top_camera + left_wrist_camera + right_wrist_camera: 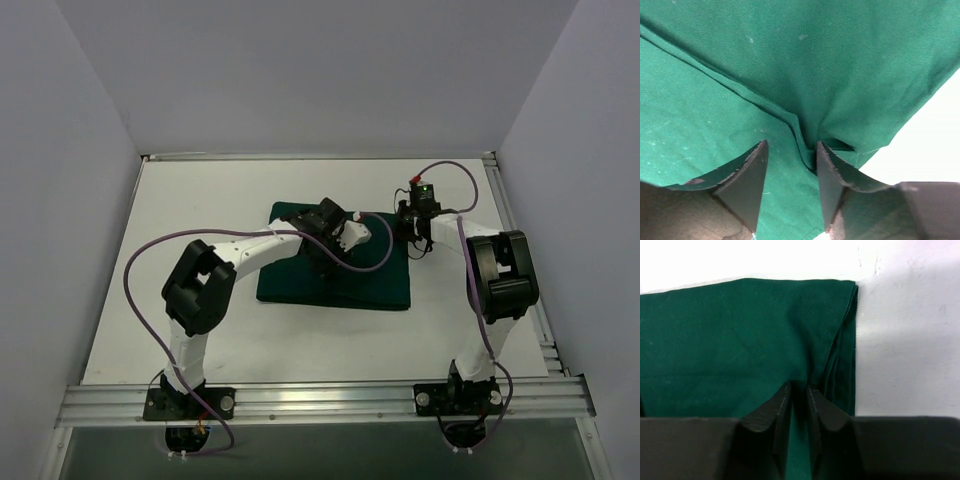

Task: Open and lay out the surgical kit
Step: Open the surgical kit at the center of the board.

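1. Wrap (310,288) lies flat on the white table (200,200), mid-table and a bit right of centre. It is folded shut.
2. Long axis runs left-right across the table, and the outline is slightly skewed. Its short sides face the left and right walls.
3. Left arm reaches across the wrap from the left, with its claw over the middle to far part.
4. Left gripper (791,145): the jaws stand apart, tips down at the cloth. A raised crease (802,145) sits between them, closer to the right finger (832,185) and not squeezed from both sides.
5. That crease carries on as a fold line running diagonally up-left across the left wrist view. The wrap's edge and bare table show at lower right.
6. Right gripper (798,386) is at the wrap's far right corner, just inside the right edge.
7. Right jaws are nearly together with only a slim dark gap. I can't tell if any cloth is nipped in it.
8. Stacked fold layers (842,355) show along that right edge, with white table beyond.
9. Green light (424,188) is on at the right wrist.
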Controlling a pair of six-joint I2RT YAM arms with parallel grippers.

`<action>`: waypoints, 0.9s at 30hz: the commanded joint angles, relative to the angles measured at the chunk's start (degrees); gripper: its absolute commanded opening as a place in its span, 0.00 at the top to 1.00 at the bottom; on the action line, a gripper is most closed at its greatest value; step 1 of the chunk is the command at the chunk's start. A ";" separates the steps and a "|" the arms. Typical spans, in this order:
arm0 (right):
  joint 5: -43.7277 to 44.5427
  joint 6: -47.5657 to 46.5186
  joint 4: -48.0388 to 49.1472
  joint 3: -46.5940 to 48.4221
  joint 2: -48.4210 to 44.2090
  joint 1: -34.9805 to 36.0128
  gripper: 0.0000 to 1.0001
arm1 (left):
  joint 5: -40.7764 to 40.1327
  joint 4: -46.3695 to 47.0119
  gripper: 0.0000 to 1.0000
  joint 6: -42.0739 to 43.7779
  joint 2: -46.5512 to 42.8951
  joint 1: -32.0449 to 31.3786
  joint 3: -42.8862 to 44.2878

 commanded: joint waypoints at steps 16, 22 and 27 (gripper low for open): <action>2.32 0.32 -0.69 -1.87 -0.33 0.43 1.00 | 5.73 -2.67 0.98 -0.66 -7.06 5.35 0.52; 2.58 0.06 -0.77 -1.96 0.46 0.44 1.00 | 9.95 -2.93 0.98 -1.10 -13.48 13.95 -1.58; 3.11 -0.03 -0.69 -1.70 0.82 0.52 1.00 | 11.89 -2.32 0.97 -0.22 -18.40 22.39 -4.83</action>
